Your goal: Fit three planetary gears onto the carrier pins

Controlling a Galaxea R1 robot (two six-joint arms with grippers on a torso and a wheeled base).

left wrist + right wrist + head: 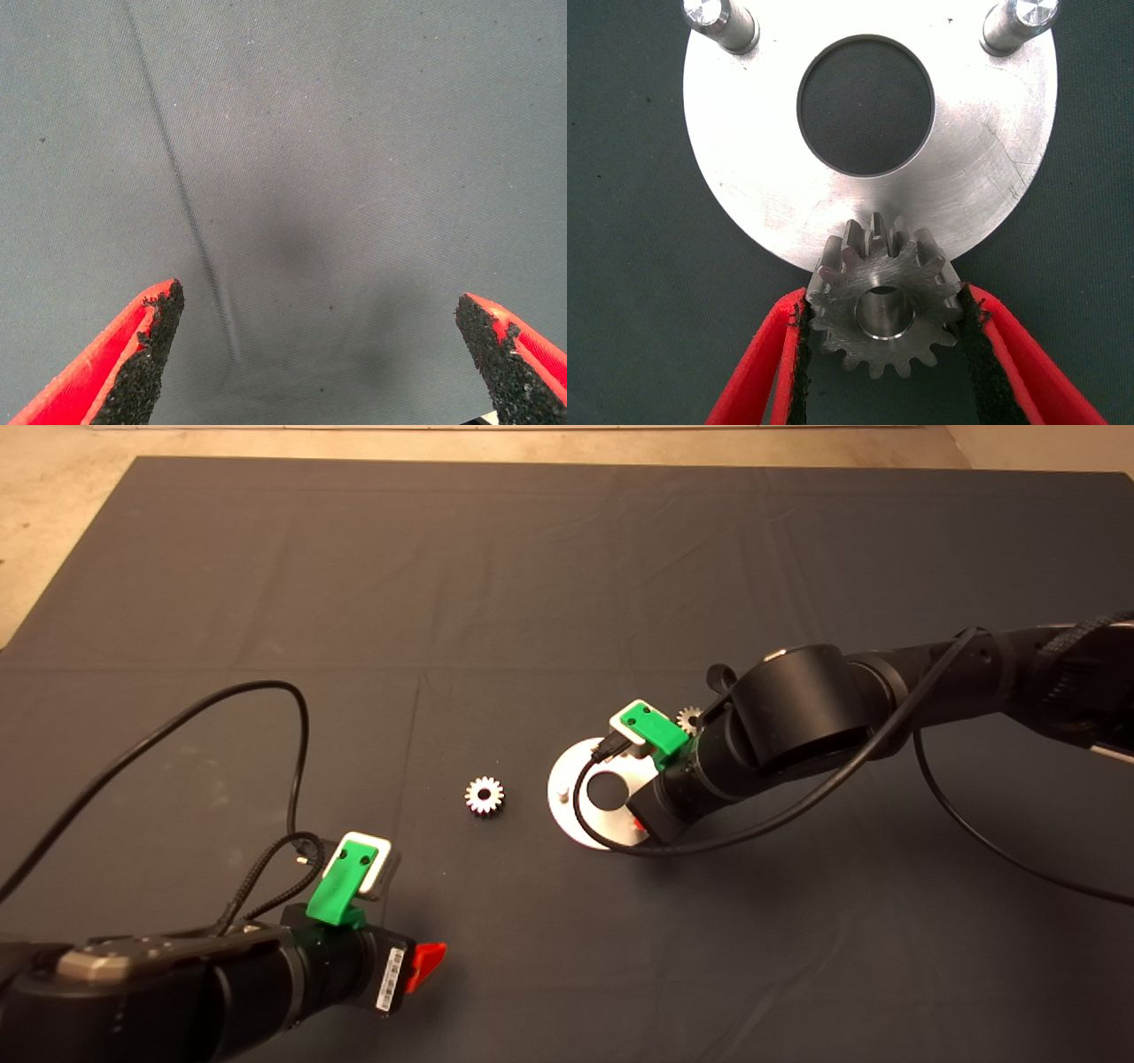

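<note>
My right gripper (883, 297) is shut on a planetary gear (884, 310), its black pads touching the teeth on both sides. The gear is over the rim of the silver carrier disc (744, 159), and bright metal shows inside its bore. Whether it is seated on a pin I cannot tell. Two bare carrier pins (719, 19) (1019, 22) stand at the disc's far side. In the head view the right arm covers much of the disc (580, 766). A second gear (485, 794) lies on the mat left of the disc, and a third gear (689, 719) peeks out behind the right wrist. My left gripper (425, 961) is open at the lower left.
The left wrist view shows only dark mat between the open left gripper (319, 299) fingers. A black cable (292, 726) loops over the mat from the left arm, and another cable (974, 824) hangs from the right arm. The mat's far edge meets a pale floor (53, 478).
</note>
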